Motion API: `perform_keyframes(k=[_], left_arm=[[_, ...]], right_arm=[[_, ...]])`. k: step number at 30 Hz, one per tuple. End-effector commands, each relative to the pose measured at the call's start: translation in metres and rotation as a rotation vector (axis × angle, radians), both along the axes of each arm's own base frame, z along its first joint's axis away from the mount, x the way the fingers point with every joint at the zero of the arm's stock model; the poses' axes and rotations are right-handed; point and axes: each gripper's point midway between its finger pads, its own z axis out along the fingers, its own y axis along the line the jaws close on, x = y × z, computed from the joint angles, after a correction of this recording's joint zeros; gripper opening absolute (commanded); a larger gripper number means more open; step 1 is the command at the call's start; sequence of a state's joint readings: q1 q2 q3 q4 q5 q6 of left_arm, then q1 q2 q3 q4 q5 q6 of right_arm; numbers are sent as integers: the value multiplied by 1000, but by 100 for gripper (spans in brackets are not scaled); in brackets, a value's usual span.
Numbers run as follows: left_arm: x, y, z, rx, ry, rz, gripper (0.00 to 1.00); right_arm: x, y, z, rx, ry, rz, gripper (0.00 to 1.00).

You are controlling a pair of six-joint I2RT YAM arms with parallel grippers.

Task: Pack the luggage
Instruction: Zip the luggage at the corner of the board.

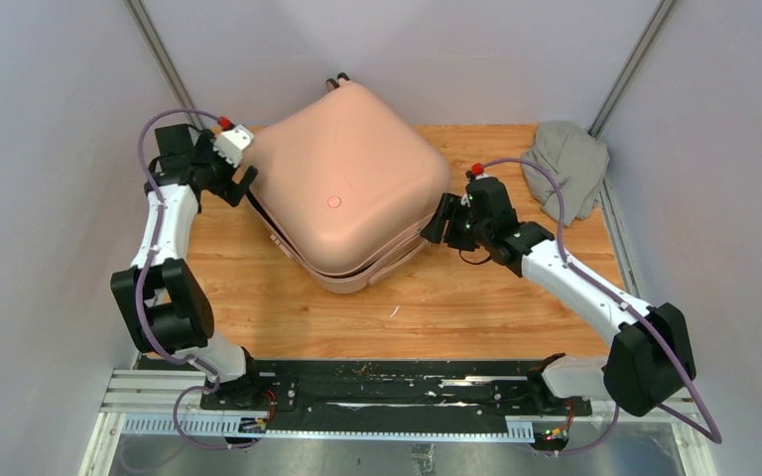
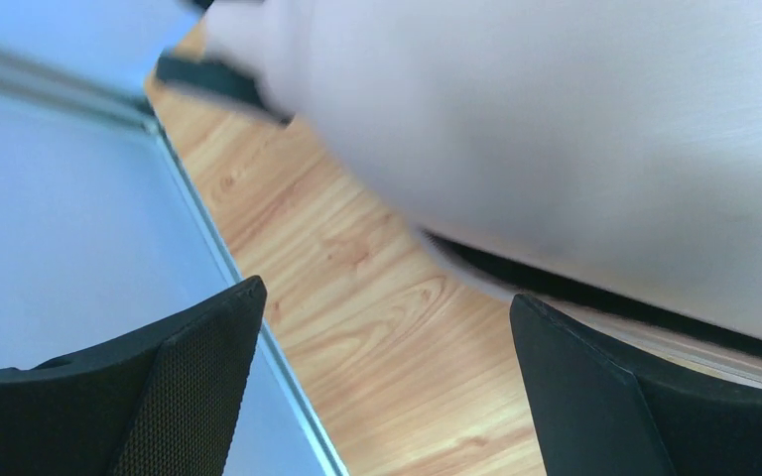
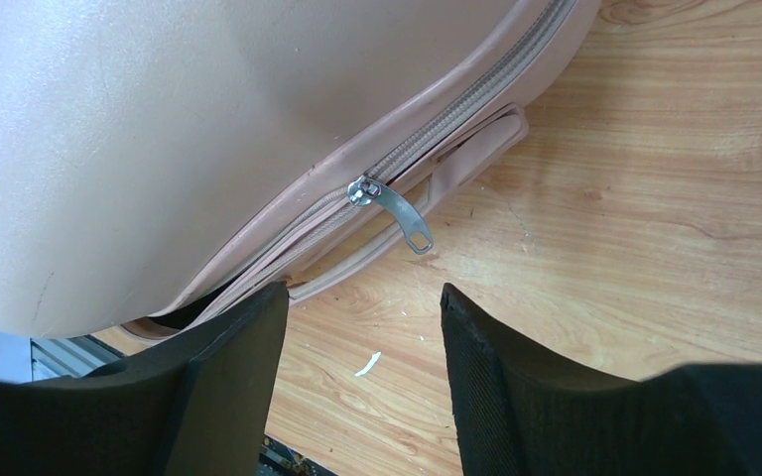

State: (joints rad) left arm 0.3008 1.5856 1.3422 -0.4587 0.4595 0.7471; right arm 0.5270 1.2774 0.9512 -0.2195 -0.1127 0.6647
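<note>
At the middle of the wooden worktop (image 1: 456,297), a little toward 11 o'clock: a pale pink suitcase (image 1: 347,178), lying flat with the shell up and turned corner-on like a diamond. Small round emblem (image 1: 334,201) near the shell's centre; black wheels (image 1: 337,81) poking out at the 12 o'clock corner. Closed but not sealed: a dark gap along the 7 o'clock edge, and in the right wrist view a metal zip pull (image 3: 397,210) hanging off its slider, teeth joined beyond it, seam parted on the nearer side. Left fingers (image 1: 239,184) at the suitcase's 9 o'clock corner, spread wide and gripping nothing; between them in the left wrist view only bare wood and the lower edge of the shell. Cannot tell whether touching the shell or just beside it. Right fingers (image 1: 441,220) at the 3 o'clock corner, just beside the shell, about half spread and holding nothing; zip pull ahead of them, apart from both tips. Grey cloth (image 1: 568,164) bunched at the 2 o'clock corner of the worktop, well apart from the suitcase. Tiny white scrap (image 1: 394,311) on the bare wood at 6 o'clock of the suitcase.
</note>
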Motion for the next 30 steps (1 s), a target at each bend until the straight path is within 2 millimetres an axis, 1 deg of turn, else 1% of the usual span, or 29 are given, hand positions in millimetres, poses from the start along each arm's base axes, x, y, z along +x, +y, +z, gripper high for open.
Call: perform_keyframes(k=[1, 4, 6, 8, 12, 14, 17, 19, 22, 24, 26, 28, 30], left_arm=[[-17, -39, 0, 211, -17, -229, 100], [-25, -56, -4, 265, -26, -315, 100], [-31, -62, -7, 308, -39, -375, 100], [-38, -63, -14, 364, -58, -431, 100], [-39, -58, -21, 502, -150, -447, 100], [-37, -56, -19, 533, -179, -439, 100], [-32, -59, -9, 474, -162, -414, 100], [-31, -64, -8, 443, -147, -433, 100], [-27, -73, -6, 445, -191, -420, 100], [-27, -82, -4, 435, -211, -429, 100], [-31, -95, -7, 404, -193, -446, 100], [-39, -107, -15, 379, -153, -472, 100], [-48, -125, -22, 357, -133, -510, 100]], right_arm=[[2, -1, -4, 18, 24, -4, 61], [1, -4, -3, 14, 14, -4, 61], [0, -7, -2, 12, 7, -2, 61], [0, -10, -3, 14, 7, -3, 61], [2, -13, -2, 28, 14, -5, 61], [2, -13, -1, 32, 17, -2, 61], [3, -12, 0, 37, 16, -2, 61], [3, -13, -1, 37, 20, -4, 61], [2, -13, -1, 43, 24, -5, 61], [2, -13, -1, 46, 25, -2, 61], [2, -14, 1, 48, 20, -2, 61], [3, -15, 1, 44, 16, 0, 61], [3, -16, -2, 26, 10, 15, 61]])
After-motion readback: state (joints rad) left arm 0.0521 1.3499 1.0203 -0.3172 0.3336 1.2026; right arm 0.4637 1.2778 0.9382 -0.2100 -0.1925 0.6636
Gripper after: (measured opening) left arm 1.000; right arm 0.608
